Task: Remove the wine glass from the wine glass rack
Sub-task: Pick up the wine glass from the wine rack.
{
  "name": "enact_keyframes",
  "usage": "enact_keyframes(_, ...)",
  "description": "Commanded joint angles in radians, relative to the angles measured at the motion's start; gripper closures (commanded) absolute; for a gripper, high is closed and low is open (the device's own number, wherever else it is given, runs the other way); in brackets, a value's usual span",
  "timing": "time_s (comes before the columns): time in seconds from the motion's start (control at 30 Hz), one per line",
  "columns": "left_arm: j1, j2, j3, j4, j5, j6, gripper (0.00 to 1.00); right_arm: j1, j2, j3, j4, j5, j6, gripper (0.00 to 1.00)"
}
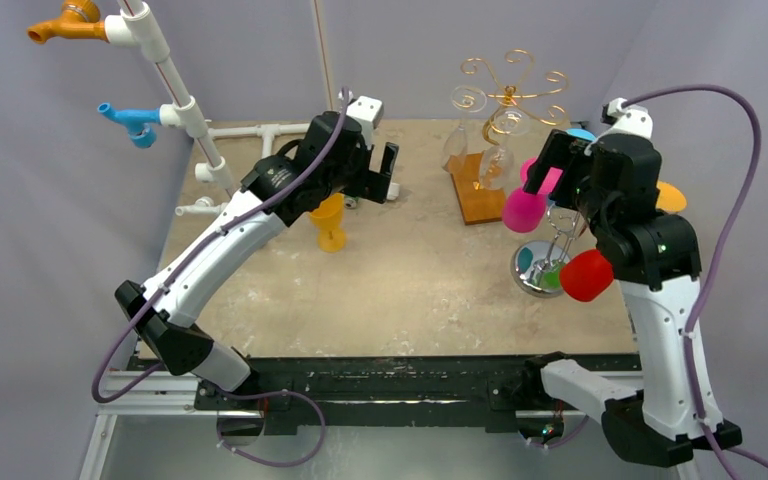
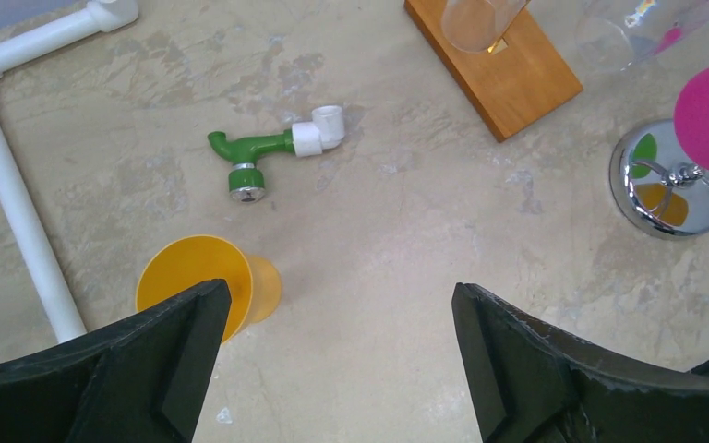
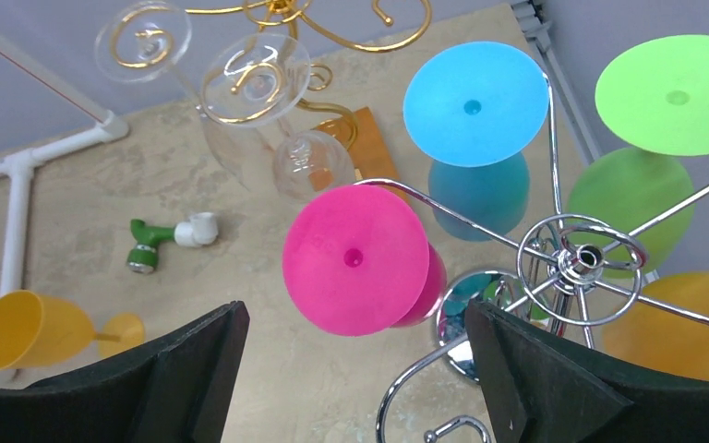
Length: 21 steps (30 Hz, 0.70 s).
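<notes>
**Both claws spread, pink glass on the rack**

Top view: my left claw [image 1: 385, 175] hangs spread over a yellow plastic wine glass [image 1: 328, 222] on the bench [image 1: 410, 290]. My right claw [image 1: 550, 165], also spread, is beside the pink plastic wine glass [image 1: 525, 208], which hangs bowl-down on the chrome wire rack [image 1: 540, 268] near the right edge.

Left wrist: my fingers hold nothing.

Right wrist: the pink foot sits between my fingers, clear of both.

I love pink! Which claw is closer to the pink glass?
Right. The right claw is right by the pink glass on the rack; the left claw is over the yellow glass, farther away.
</notes>
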Motion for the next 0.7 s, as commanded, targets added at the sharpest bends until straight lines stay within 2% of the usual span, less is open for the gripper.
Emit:
enact_keyframes(0.0, 0.003, -0.053, -0.035, 0.064, 0.065, 0.001, 0.0, 0.005, 0.038, 0.041, -0.023, 0.067, -0.02, 0.01)
enact_keyframes(0.2, 0.002, -0.072, -0.048, 0.065, 0.085, 0.018, 0.0, 0.032, 0.09, 0.065, -0.064, 0.136, -0.014, 0.01)
enact_keyframes(0.5, 0.003, -0.083, -0.048, 0.065, 0.095, 0.027, 0.0, 0.158, 0.159, 0.109, -0.12, 0.273, 0.027, 0.01)
enact_keyframes(0.67, 0.003, -0.087, -0.047, 0.059, 0.092, 0.03, 0.0, 0.164, 0.174, 0.121, -0.126, 0.309, 0.029, 0.01)
